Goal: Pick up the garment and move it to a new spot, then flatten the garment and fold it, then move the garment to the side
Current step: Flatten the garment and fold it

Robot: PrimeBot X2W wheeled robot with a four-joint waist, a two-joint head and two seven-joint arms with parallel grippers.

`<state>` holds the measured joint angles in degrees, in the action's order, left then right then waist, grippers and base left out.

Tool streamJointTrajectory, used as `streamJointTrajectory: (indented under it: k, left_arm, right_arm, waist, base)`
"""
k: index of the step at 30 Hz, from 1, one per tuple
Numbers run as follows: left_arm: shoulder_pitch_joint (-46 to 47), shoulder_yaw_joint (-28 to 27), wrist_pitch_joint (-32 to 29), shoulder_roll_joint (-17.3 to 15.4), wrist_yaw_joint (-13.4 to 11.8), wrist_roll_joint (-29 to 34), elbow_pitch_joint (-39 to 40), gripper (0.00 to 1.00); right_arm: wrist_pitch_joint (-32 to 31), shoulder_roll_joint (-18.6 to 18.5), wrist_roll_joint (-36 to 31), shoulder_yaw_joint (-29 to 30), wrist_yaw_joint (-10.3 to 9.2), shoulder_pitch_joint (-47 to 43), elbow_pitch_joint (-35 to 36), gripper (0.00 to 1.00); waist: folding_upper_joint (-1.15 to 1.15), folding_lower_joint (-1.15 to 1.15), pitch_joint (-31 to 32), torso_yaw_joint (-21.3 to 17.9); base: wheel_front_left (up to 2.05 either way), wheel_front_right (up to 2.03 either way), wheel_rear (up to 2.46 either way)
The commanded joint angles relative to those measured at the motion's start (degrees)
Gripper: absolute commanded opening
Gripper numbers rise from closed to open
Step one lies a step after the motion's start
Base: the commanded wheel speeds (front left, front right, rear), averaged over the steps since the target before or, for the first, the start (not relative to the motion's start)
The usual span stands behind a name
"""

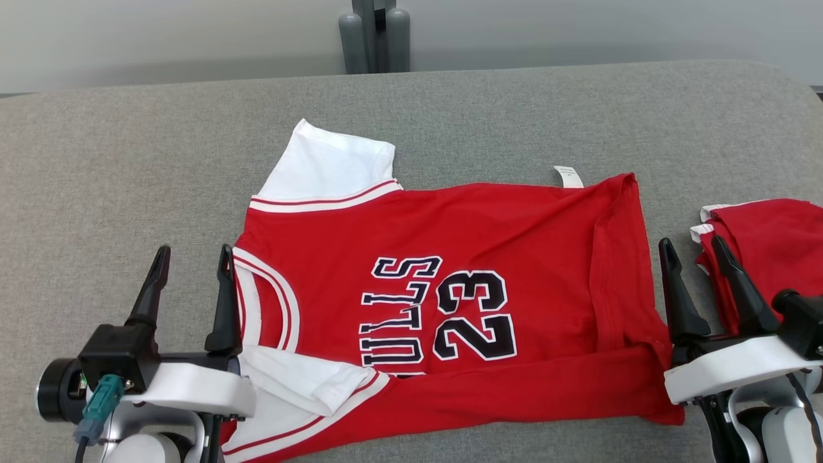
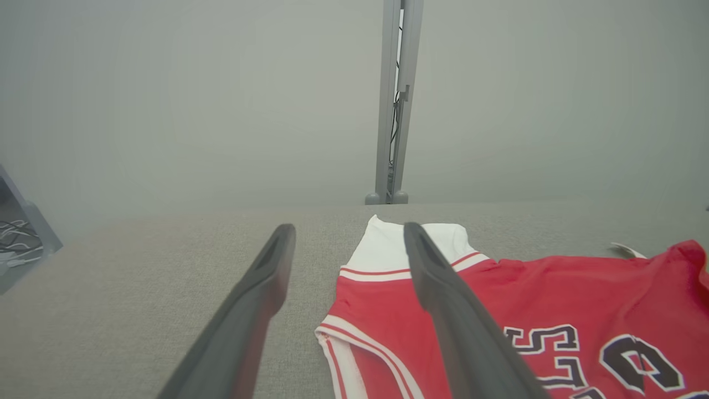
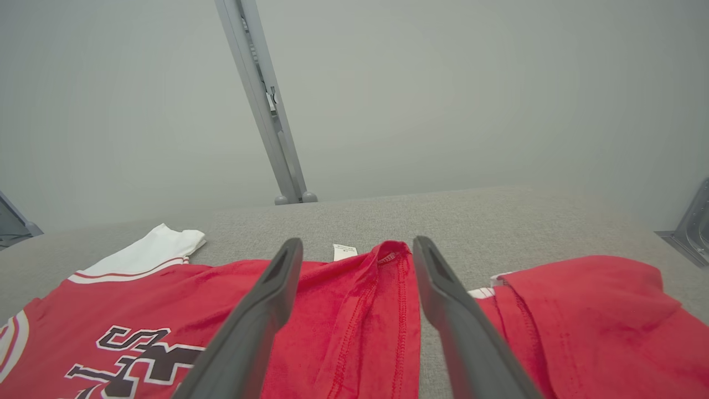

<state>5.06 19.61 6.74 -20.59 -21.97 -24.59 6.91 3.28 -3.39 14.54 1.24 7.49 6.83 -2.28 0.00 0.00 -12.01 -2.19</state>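
The garment point(image 1: 450, 289) is a red basketball jersey with white sleeves and a dark "23", lying spread sideways on the grey padded table point(image 1: 128, 161), its near edge folded up over itself. My left gripper point(image 1: 191, 257) stands open at the jersey's collar end, its right finger at the neckline, with nothing held. My right gripper point(image 1: 697, 251) is open just beyond the jersey's hem, empty. The left wrist view shows the jersey point(image 2: 554, 310) right of the open left gripper point(image 2: 349, 235). In the right wrist view the jersey's hem point(image 3: 365, 310) lies between the fingers of the open right gripper point(image 3: 357, 249).
A second red garment point(image 1: 765, 251) lies folded at the table's right edge, seen too as the second garment point(image 3: 587, 316) right of my right fingers. A grey post point(image 1: 375, 35) stands behind the table's far edge. Bare grey padding spreads left and beyond the jersey.
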Motion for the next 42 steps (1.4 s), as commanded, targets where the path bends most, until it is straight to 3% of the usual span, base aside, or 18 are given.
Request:
streamJointTrajectory:
  k: [1, 4, 9, 12, 19, 30, 40, 42]
  left_arm:
    - [1.3, -0.2, 0.1, -0.4, 0.0, 0.5, 0.7, 1.00]
    - [4.6, -0.1, -0.1, -0.8, 1.0, 0.8, 1.0, 1.00]
    - [16.2, 1.9, -3.4, -1.6, 5.6, 1.7, -2.1, 1.00]
    - [27.0, 4.2, -7.3, -0.4, 10.2, 0.9, -10.9, 1.00]
    - [41.2, 4.9, -11.3, 2.3, 16.7, -2.5, -31.9, 1.00]
    - [51.0, 3.2, -11.6, 2.4, 20.9, -5.3, -53.2, 1.00]
    - [55.2, 3.1, -10.0, 2.9, 24.5, -6.7, -64.4, 1.00]
    - [55.5, 3.4, -9.7, 3.0, 25.1, -6.8, -65.9, 0.96]
  right_arm:
    - [-0.2, 0.0, 0.2, 0.1, 0.01, 0.0, 0.5, 1.00]
    - [-0.1, 0.0, 0.3, 0.1, 0.01, 0.3, 1.1, 1.00]
    - [0.0, 0.2, 0.6, -0.8, 0.01, 1.7, 2.8, 1.00]
    - [0.8, 0.2, 1.2, -1.8, 0.01, 3.1, 3.1, 1.00]
    - [2.6, 0.4, 2.2, -3.3, 0.01, 4.8, 1.9, 1.00]
    - [4.0, 0.4, 2.6, -4.1, 0.01, 6.1, 0.4, 1.00]
    - [4.3, 0.4, 2.7, -4.6, 0.01, 6.7, -0.2, 1.00]
    - [4.3, 0.4, 2.6, -4.7, 0.01, 6.8, -0.3, 1.00]
  waist:
    - [0.00, 0.00, -0.2, 0.1]
    - [0.00, 0.00, -1.0, 0.0]
    - [0.00, 0.00, -4.5, -1.6]
    - [0.00, 0.00, -7.8, -4.2]
    - [0.00, 0.00, -12.8, -8.4]
    - [0.00, 0.00, -16.3, -10.5]
    - [0.00, 0.00, -17.3, -11.4]
    - [0.00, 0.00, -17.3, -11.6]
  base:
    - [0.00, 0.00, 0.00]
    - [0.00, 0.00, 0.00]
    - [0.00, 0.00, 0.00]
    - [0.00, 0.00, 0.00]
    - [0.00, 0.00, 0.00]
    - [0.00, 0.00, 0.00]
    - [0.00, 0.00, 0.00]
    - [0.00, 0.00, 0.00]
